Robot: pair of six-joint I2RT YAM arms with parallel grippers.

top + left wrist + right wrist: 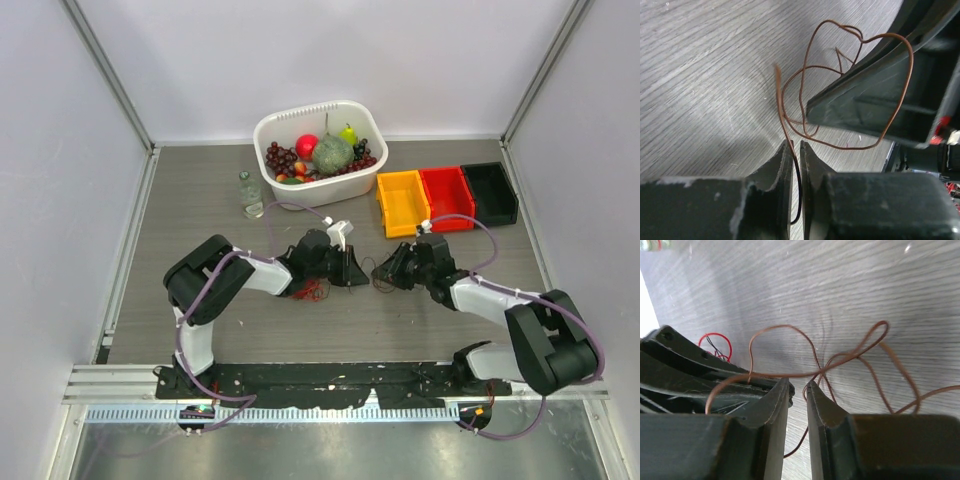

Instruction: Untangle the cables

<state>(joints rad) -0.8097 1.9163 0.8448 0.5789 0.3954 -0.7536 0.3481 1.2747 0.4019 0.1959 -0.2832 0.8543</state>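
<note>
A thin brown cable [372,270] hangs between my two grippers at the table's middle. My left gripper [352,268] is slightly open around one strand of it. In the left wrist view the strand runs up from between the fingertips [788,152] into loose loops [805,85] that hang around a finger of the right gripper [875,100]. My right gripper [386,276] is slightly open. In the right wrist view [797,386] a strand passes loosely through the gap and another lies across the fingertips. A small bundle of red and black cables [312,292] lies on the table under the left arm and also shows in the right wrist view [719,342].
A white basin [268,128] of fruit stands at the back, with a small clear bottle [251,193] to its left. Yellow [402,203], red [446,197] and black [490,192] bins stand at the back right. Walls enclose the table.
</note>
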